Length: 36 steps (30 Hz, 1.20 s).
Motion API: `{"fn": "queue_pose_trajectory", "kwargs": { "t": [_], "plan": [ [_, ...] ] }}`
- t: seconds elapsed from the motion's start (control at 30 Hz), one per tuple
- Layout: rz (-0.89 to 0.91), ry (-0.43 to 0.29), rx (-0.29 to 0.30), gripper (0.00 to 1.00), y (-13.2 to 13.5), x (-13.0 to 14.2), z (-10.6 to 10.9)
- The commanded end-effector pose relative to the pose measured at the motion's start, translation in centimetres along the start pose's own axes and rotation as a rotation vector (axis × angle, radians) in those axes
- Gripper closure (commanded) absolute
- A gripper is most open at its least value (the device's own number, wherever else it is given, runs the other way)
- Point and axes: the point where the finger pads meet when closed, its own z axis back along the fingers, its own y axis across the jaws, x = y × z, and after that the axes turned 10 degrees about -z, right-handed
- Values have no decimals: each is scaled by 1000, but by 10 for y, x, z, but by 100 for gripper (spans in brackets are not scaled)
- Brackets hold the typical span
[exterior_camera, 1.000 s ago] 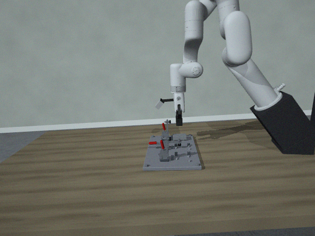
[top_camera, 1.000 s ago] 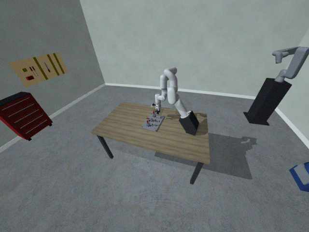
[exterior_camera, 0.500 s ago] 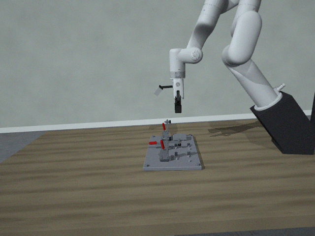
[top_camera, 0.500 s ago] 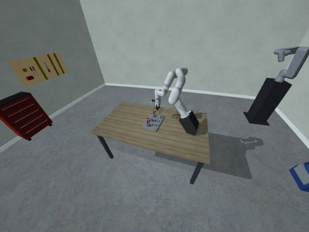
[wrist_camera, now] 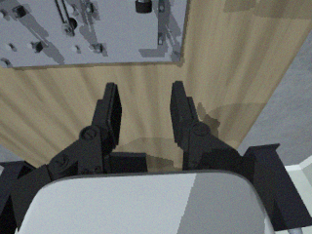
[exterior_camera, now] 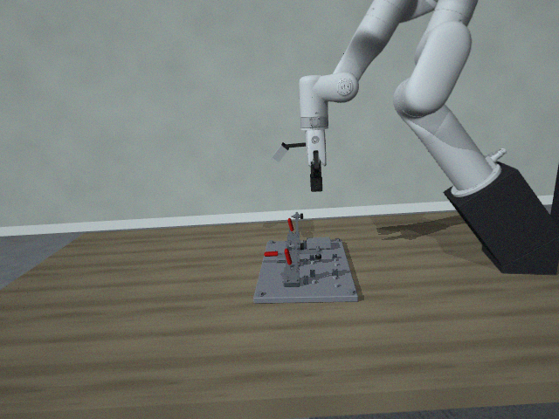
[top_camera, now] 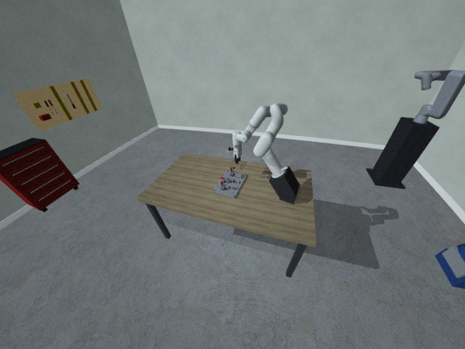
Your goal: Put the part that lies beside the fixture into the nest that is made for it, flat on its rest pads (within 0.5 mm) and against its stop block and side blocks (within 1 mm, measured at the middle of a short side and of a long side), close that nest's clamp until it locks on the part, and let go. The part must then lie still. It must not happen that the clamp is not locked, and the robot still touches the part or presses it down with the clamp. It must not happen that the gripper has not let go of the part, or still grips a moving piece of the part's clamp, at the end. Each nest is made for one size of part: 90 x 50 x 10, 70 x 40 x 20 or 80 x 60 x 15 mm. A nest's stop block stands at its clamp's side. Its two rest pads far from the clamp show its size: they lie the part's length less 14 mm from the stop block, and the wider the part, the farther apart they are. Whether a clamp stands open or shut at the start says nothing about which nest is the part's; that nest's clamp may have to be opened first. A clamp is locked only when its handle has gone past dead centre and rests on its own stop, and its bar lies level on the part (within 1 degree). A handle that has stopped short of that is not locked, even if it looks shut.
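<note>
No text, label, brand, number or sign can be read in any view. The round mark on the arm's wrist joint (exterior_camera: pixel 345 86) is too blurred to make out, and the wall board (top_camera: pixel 58 102) carries only coloured shapes and stripes.
</note>
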Motion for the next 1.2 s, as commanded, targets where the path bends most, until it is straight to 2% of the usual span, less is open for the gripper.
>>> {"fn": "queue_pose_trajectory", "kwargs": {
  "t": [0.0,0.27,0.67,1.17],
  "plan": [
    [0,4,0,53,-1,-8,1],
    [0,4,0,53,-4,-27,1],
    [0,4,0,53,-12,-70,1],
    [0,4,0,53,-13,-77,0]
  ]
}}
